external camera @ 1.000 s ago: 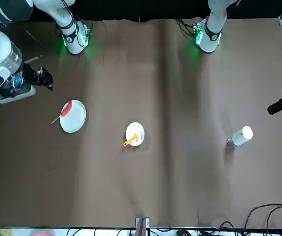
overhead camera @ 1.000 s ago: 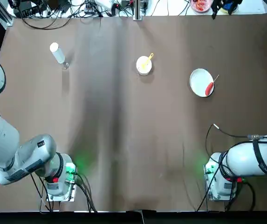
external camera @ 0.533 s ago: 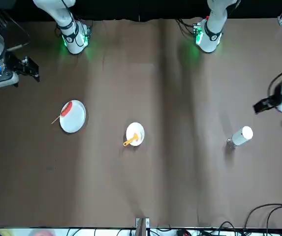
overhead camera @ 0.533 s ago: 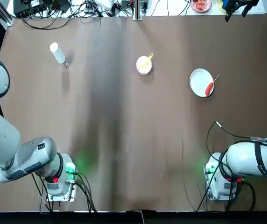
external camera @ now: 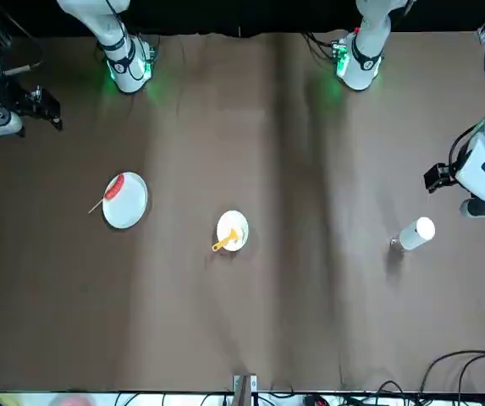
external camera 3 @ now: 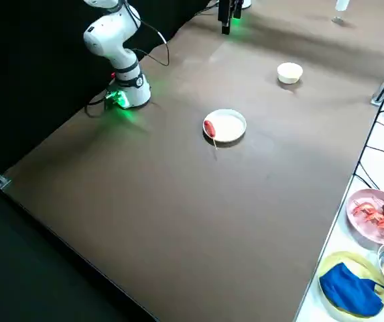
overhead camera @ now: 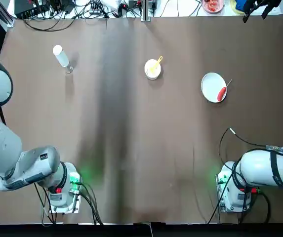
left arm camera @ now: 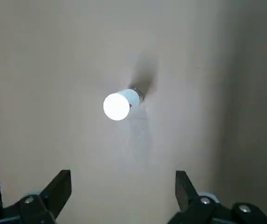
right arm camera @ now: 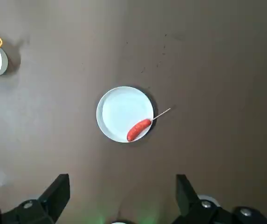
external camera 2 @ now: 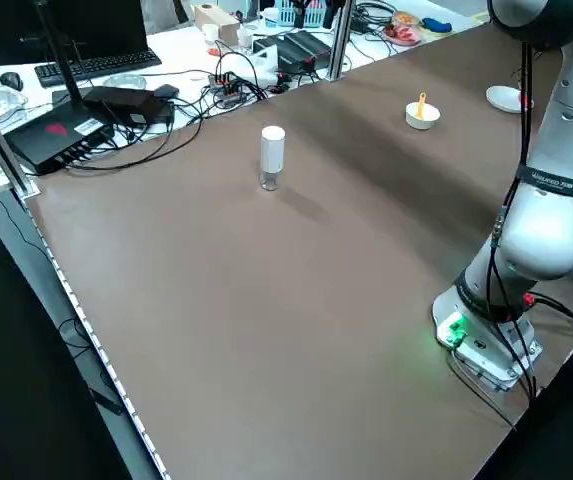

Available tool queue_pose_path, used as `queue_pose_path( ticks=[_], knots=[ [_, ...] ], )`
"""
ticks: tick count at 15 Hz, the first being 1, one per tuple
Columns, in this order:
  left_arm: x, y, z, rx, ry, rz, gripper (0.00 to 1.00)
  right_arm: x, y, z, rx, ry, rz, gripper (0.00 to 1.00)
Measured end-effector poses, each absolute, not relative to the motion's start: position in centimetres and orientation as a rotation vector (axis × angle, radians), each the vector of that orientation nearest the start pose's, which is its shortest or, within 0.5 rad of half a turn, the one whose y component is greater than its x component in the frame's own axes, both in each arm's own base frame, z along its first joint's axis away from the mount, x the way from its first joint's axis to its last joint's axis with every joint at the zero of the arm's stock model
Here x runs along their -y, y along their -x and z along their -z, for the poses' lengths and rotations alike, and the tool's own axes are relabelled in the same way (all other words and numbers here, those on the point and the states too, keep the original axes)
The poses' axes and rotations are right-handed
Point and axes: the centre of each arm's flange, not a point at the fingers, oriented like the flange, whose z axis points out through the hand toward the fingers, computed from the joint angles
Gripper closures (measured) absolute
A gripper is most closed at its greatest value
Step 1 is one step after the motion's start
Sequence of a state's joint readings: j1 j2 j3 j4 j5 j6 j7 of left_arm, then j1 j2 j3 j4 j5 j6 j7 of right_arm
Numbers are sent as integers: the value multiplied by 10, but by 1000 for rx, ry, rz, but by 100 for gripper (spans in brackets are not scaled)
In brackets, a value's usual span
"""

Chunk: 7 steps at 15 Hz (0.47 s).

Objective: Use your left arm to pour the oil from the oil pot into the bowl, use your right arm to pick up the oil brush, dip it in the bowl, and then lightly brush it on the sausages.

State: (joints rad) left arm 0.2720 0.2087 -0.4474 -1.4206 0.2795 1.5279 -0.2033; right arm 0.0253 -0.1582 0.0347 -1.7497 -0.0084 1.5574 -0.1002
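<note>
The white oil pot (overhead camera: pixel 60 56) stands upright at the far left of the table, its spout end down. High above it, my left gripper (left arm camera: pixel 121 187) is open, and its wrist view looks down on the round cap of the oil pot (left arm camera: pixel 119 105). The small white bowl (overhead camera: pixel 152 69) sits at the far middle with the yellow-handled oil brush (overhead camera: pixel 157 61) resting in it. On the white plate (overhead camera: pixel 212 87) to the right lies a red sausage (overhead camera: pixel 222 93) on a stick. My right gripper (right arm camera: pixel 122 191) hangs open high above the plate (right arm camera: pixel 119 109).
Cables, a keyboard and boxes (external camera 2: pixel 96 100) line the far edge. Dishes of food (external camera 3: pixel 379 215) sit past the far right corner. The two arm bases (overhead camera: pixel 62 190) glow green at the near edge. Brown cloth covers the table between the objects.
My left arm's wrist has swung in over the table, high above the oil pot. The right arm's wrist has drifted outward and up. Nothing on the table has moved.
</note>
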Motion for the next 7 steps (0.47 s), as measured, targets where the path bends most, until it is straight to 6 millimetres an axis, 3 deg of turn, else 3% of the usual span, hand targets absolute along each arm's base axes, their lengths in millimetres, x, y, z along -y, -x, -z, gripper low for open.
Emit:
queue_pose_path(
  ticks=[7],
  knots=[
    [56, -615, -589, 38, 3022, 41, 1, -30, -501, -623, 243, 3146, -48, 0]
  ],
)
